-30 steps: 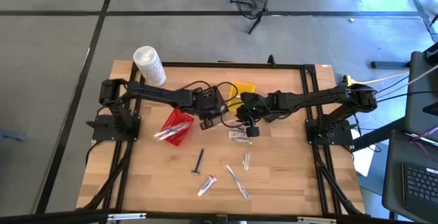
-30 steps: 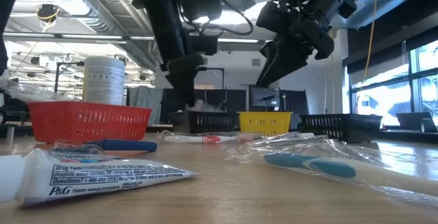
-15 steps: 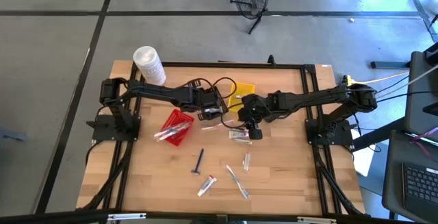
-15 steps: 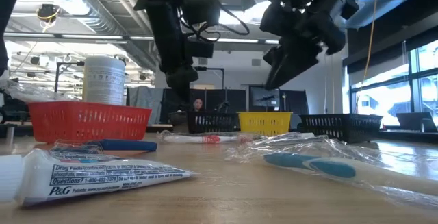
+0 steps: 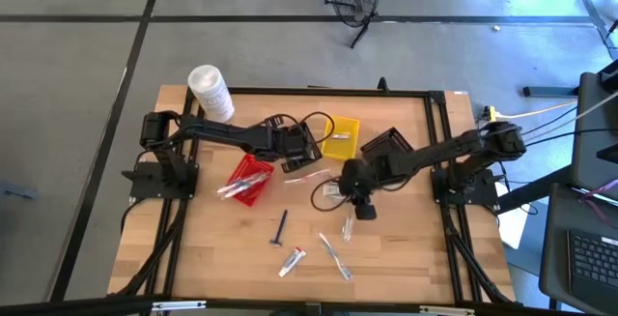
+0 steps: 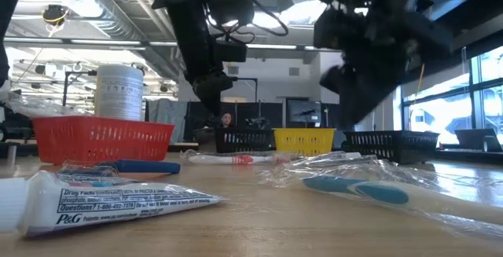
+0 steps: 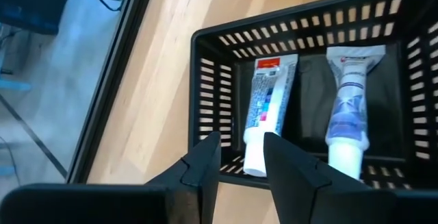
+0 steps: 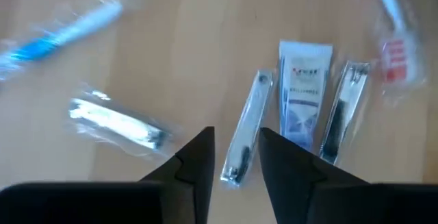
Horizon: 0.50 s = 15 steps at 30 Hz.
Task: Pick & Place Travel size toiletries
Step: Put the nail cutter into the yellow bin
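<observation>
Toiletry tubes [image 7: 268,114] lie parallel in black basket [image 7: 212,94], caps toward left hand [image 7: 239,157].

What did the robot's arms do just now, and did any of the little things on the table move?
The right claw swung away from the baskets, out over the loose toiletries, uncovering the black basket. The left claw drew back slightly, hovering empty over a second black basket with two tubes in it. The red basket, yellow basket and white tub stayed put.
</observation>
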Each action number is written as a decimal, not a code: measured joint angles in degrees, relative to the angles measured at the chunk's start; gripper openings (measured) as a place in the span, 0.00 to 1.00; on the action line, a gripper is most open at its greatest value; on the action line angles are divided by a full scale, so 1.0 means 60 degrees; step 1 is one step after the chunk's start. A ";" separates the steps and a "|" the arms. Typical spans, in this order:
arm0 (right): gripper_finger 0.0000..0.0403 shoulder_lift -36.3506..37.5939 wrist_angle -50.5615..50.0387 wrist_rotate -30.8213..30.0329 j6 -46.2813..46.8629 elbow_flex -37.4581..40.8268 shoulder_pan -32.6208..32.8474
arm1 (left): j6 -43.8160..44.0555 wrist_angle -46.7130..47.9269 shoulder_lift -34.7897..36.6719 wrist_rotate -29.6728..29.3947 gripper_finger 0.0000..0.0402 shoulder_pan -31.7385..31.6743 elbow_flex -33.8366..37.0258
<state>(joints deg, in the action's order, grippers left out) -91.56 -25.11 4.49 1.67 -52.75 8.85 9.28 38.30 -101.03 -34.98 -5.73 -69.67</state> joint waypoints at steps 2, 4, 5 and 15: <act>0.33 -0.0315 0.0009 -0.0494 0.0096 0.0000 0.0187 | 0.0001 -0.0012 0.0000 0.0000 0.27 0.0059 0.0000; 0.36 -0.0638 -0.0032 -0.0875 0.0264 0.0000 0.0306 | 0.0004 -0.0109 0.0000 0.0000 0.27 0.0087 0.0000; 0.38 -0.0762 -0.0049 -0.0909 0.0386 0.0000 0.0345 | 0.0004 -0.0146 0.0004 0.0004 0.27 0.0104 0.0000; 0.47 -0.1458 -0.0004 -0.1072 0.0832 -0.0006 0.0643 | 0.0004 -0.0157 0.0007 0.0004 0.27 0.0137 -0.0004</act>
<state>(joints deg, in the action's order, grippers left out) -100.31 -25.14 -1.94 6.66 -52.79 12.71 9.30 37.36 -100.99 -34.96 -4.91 -69.69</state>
